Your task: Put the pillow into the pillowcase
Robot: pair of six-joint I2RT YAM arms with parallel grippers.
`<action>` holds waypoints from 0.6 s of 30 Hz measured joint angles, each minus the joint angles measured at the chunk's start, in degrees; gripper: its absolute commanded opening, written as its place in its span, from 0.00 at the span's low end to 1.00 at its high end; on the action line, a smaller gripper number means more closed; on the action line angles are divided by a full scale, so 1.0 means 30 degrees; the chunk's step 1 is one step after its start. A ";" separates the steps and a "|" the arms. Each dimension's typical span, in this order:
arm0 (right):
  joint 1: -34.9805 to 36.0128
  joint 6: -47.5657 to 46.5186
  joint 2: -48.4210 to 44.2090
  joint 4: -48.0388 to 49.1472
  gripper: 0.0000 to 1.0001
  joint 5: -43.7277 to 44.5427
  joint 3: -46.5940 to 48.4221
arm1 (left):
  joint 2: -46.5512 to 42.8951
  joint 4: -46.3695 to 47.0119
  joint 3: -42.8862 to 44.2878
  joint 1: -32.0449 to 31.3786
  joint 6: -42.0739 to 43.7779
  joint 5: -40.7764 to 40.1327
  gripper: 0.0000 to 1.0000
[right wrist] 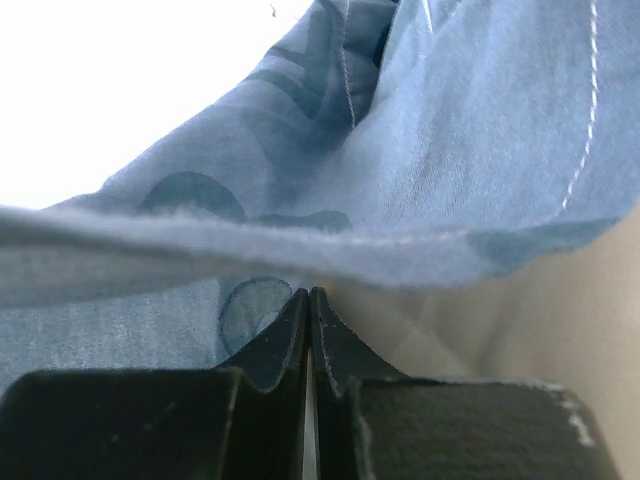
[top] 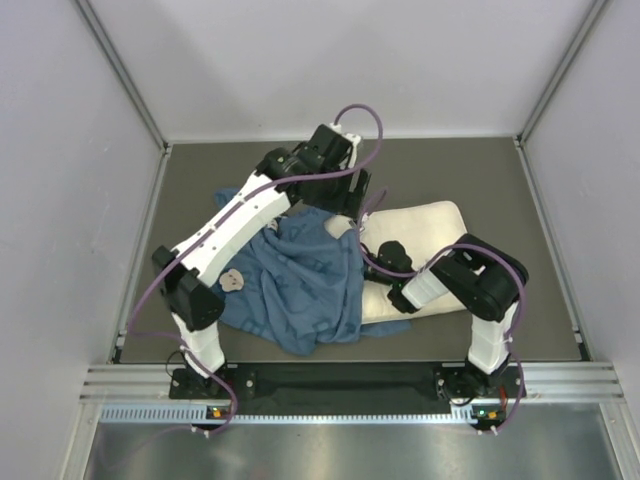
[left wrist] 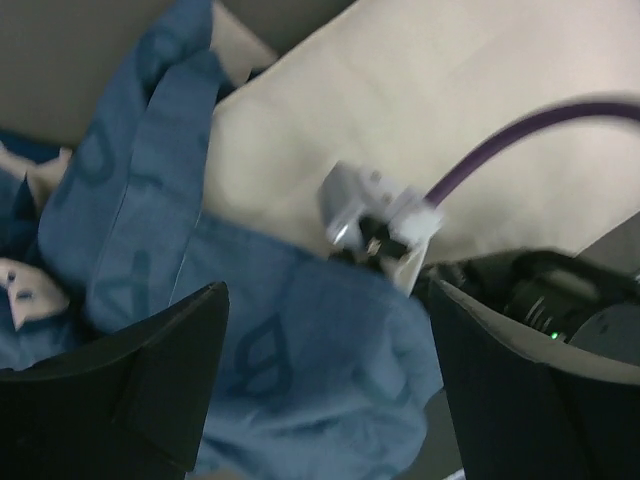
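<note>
Left wrist: left end effector wide open over pillowcase, empty.

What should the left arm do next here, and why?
Probably lower the open left pincer and close it on the pillowcase edge below it. Much of the pillow lies bare outside the case, and the right pincer seems to pinch the hem, so a second grip could stretch the opening.
</note>
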 measured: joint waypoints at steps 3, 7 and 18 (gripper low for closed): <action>0.0000 0.0007 0.0000 -0.0007 0.00 0.0000 -0.0066 | -0.2251 0.0095 -0.2965 0.0124 -0.0306 -0.0576 0.96; -0.0007 0.0022 0.0007 0.0000 0.00 0.0007 -0.0066 | -0.3942 0.0430 -0.5049 -0.0160 -0.0517 -0.0532 0.98; -0.0015 0.0007 0.0007 0.0000 0.00 0.0000 -0.0066 | -0.3665 0.1552 -0.6674 -0.0459 -0.0444 0.0809 0.34</action>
